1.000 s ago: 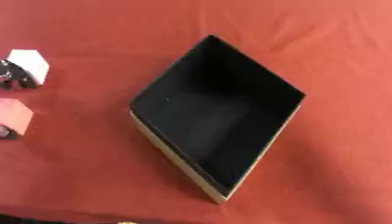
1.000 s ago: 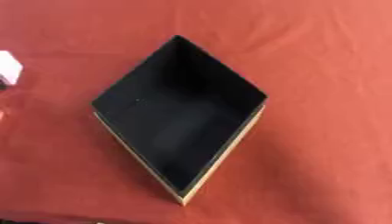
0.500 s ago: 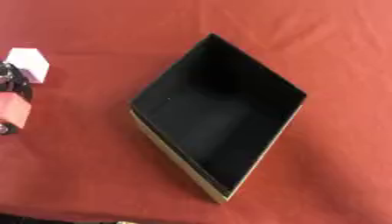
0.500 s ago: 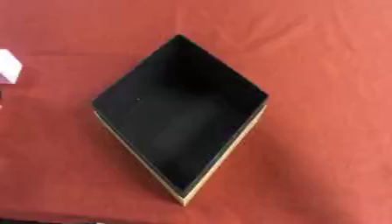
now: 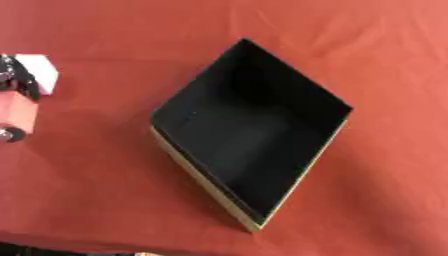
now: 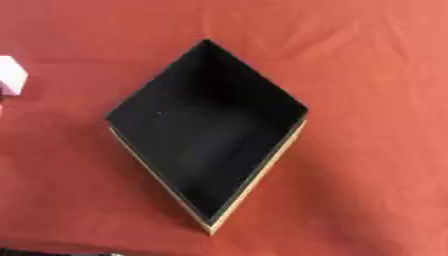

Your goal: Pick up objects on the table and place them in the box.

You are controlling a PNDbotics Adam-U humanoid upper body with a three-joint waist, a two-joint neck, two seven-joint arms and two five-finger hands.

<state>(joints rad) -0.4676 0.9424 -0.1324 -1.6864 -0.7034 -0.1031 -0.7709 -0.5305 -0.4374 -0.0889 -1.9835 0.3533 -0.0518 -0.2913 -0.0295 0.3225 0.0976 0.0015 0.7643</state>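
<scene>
An open box (image 5: 249, 140) with a black inside and tan outer walls sits at a slant in the middle of the red cloth; nothing shows inside it. At the far left edge of the left eye view, my left hand (image 5: 12, 77) shows only as black fingers above and a small round part below a pink block (image 5: 16, 112), which it pinches. A white block (image 5: 40, 75) lies right behind the fingers, touching or nearly touching them. My right hand shows in no view.
The red tablecloth (image 6: 367, 100) covers the whole table. The table's near edge (image 5: 52, 245) runs along the bottom of the views. The white block (image 6: 10, 75) also shows at the right eye view's left edge.
The pink block and my left hand's fingers have shifted a little toward the far side, closer to the white block. The box has not moved.
</scene>
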